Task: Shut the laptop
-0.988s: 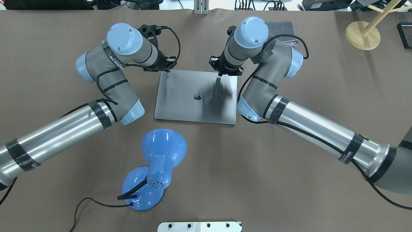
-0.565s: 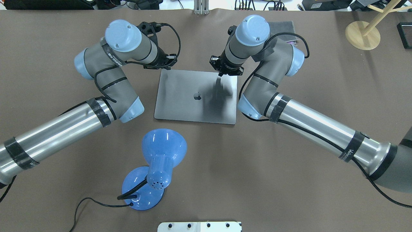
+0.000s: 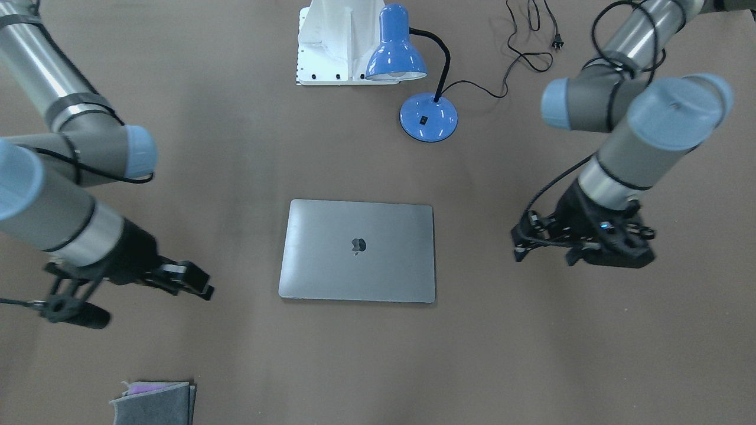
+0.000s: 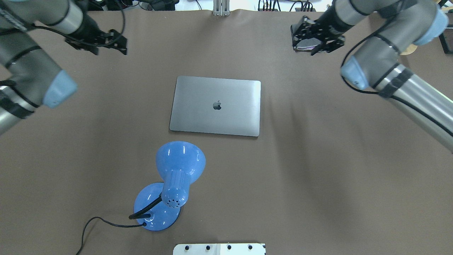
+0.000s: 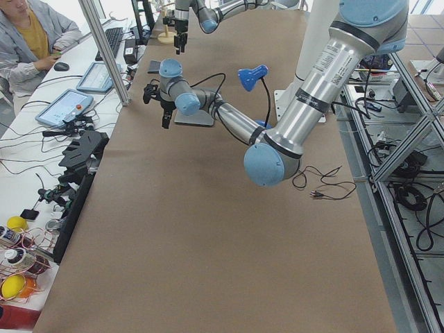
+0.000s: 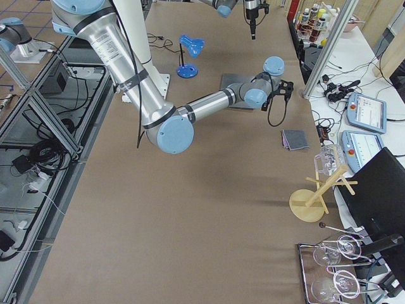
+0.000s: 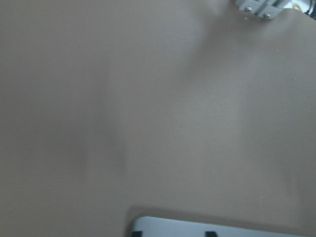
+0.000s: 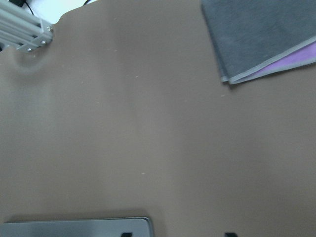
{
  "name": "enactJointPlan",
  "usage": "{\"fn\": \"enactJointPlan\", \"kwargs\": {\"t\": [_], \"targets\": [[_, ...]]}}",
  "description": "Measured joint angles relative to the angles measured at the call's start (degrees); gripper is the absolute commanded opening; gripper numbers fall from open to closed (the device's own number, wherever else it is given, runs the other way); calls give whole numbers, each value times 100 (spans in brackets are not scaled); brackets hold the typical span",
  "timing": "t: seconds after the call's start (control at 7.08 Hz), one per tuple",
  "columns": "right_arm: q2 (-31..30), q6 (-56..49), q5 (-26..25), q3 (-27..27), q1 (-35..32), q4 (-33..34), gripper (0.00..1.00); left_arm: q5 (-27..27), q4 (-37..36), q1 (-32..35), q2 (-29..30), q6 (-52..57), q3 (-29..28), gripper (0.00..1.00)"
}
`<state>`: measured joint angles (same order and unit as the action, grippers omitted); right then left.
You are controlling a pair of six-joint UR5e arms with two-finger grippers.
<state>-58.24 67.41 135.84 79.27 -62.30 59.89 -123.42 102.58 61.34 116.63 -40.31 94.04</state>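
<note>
The laptop (image 4: 216, 106) lies shut and flat at the table's middle, silver-grey lid up with the dark apple logo; it also shows in the front view (image 3: 357, 251). My left gripper (image 4: 121, 45) hangs above the far left of the table, well away from the laptop, on the right in the front view (image 3: 521, 247). My right gripper (image 4: 296, 37) hangs above the far right, on the left in the front view (image 3: 201, 287). In both wrist views only two small dark fingertips (image 8: 228, 235) show, set apart, holding nothing. A laptop corner (image 8: 74, 228) shows at the bottom edge of the right wrist view.
A blue desk lamp (image 4: 178, 173) with a black cord stands in front of the laptop. A folded grey cloth (image 8: 261, 39) lies below the right gripper. A wooden stand (image 4: 398, 39) is at the far right. A white mount (image 4: 219, 249) sits at the near edge.
Both arms have lifted off the laptop's far edge and swung outward and up, left to the far left, right to the far right. The laptop has not moved.
</note>
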Motion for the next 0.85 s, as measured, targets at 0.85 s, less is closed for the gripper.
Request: {"fn": "enactJointPlan", "kwargs": {"t": [0.85], "targets": [[-2912, -5789, 322, 883, -2232, 1305, 100, -448, -1041, 2531, -2719, 4581, 568, 99]]}}
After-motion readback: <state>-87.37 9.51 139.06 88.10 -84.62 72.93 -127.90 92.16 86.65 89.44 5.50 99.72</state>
